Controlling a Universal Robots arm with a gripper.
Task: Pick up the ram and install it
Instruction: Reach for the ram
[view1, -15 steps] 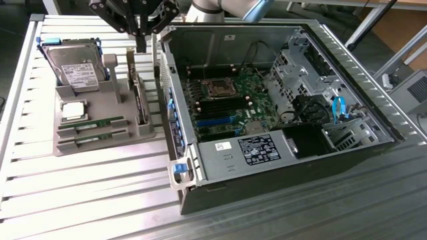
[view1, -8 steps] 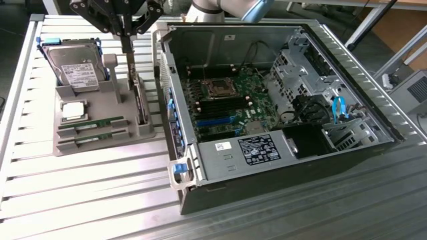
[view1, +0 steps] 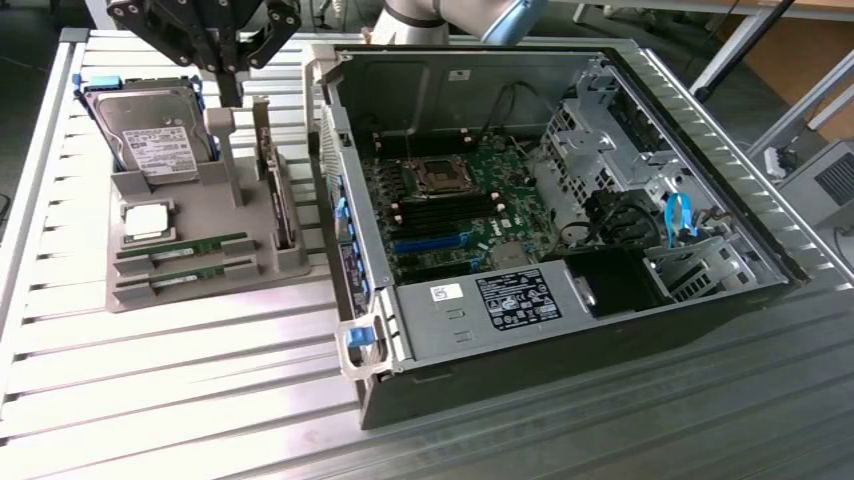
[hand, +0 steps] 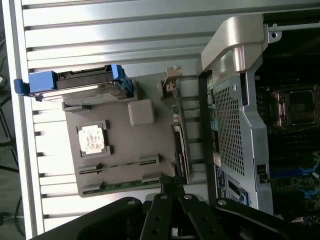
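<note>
- A black gripper (view1: 231, 92) hangs with its claw closed and nothing seen between the fingers; it sits over the 12 o'clock end of a grey parts holder (view1: 254, 268) in the exterior view, above a grey post (view1: 222, 130) and just beside the hard drive (view1: 150, 132)
- The ram (view1: 180, 247) stands well apart from the claw at the holder's 6 o'clock end, untouched in its slot; a twin stick (view1: 180, 275) sits just beside it toward 6 o'clock, and which of the two is meant cannot be told
- Each stick rests on its long edge between end brackets; this likely keeps the upper edge free for a pinch from above
- The ram's long axis runs roughly from 9 to 3 o'clock in the exterior view, the 3 o'clock end tipped slightly toward 2; its flat green face looks toward 6 o'clock
- The silver processor chip (view1: 147, 222) lies flat in a recess of the holder, between the drive and the sticks
- The computer case (view1: 747, 240) lies at the holder's 3 o'clock, on its side with the panel off; the motherboard (view1: 467, 205) thus faces up, probably for reach from above
- Long dark slots (view1: 451, 213) on the board run at much the same angle as the ram, so little turning seems called for
</note>
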